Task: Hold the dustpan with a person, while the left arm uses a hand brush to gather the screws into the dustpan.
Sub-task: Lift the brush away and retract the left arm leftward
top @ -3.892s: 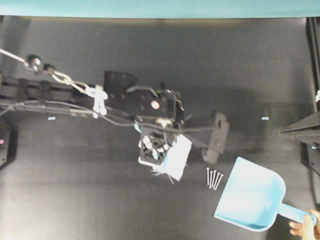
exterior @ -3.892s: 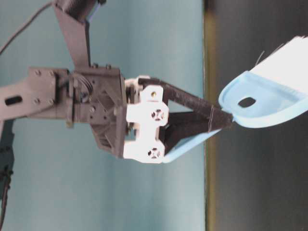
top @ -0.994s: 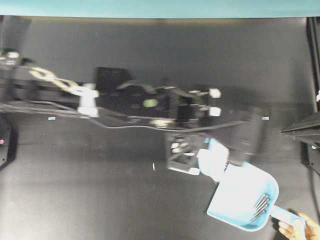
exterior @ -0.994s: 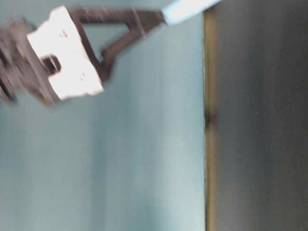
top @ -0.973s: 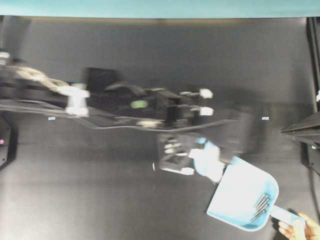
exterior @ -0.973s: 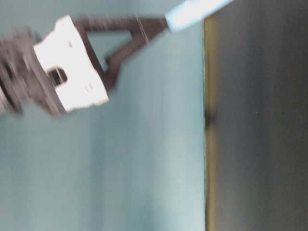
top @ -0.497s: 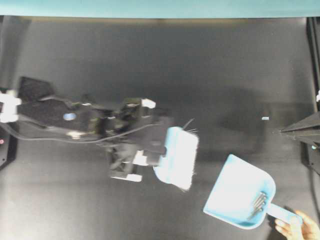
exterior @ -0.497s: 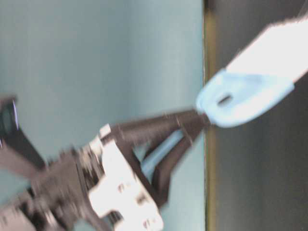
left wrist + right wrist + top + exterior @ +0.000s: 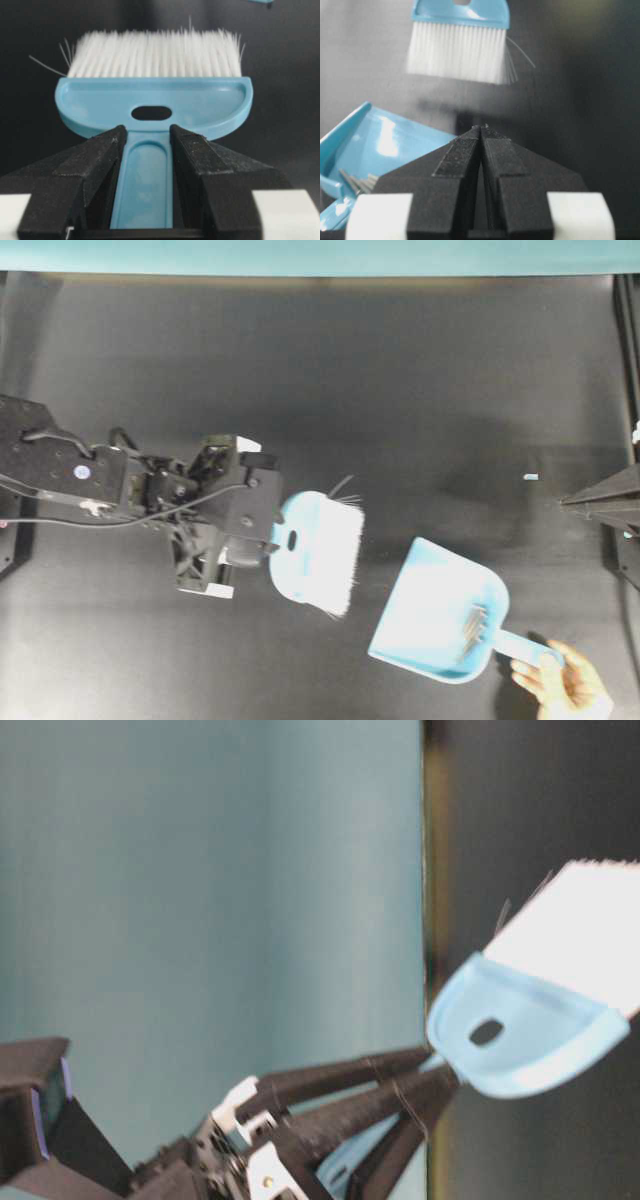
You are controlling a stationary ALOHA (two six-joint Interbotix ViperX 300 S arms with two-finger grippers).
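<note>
My left gripper (image 9: 270,540) is shut on the slim handle of the light blue hand brush (image 9: 318,552), left of centre; its white bristles point right toward the dustpan. The wrist view shows both jaws clamped on the handle (image 9: 146,135) just below the oval slot of the brush (image 9: 150,102). The light blue dustpan (image 9: 430,605) lies right of the brush with a gap between them. Several silver screws (image 9: 470,632) lie inside it near the handle. A bare hand (image 9: 565,682) holds the dustpan handle at the bottom right. My right gripper (image 9: 481,129) is shut and empty at the far right (image 9: 565,502).
The black tabletop (image 9: 400,390) ends at a teal wall along the top. A small pale tag (image 9: 531,477) lies on the table right of centre. From the right wrist, the brush (image 9: 460,42) hangs ahead, and the dustpan (image 9: 385,145) with its screws (image 9: 357,182) sits lower left.
My left arm has drawn back to the left with the brush, away from the dustpan. The hand has slid the dustpan, with the screws in it, a little to the left.
</note>
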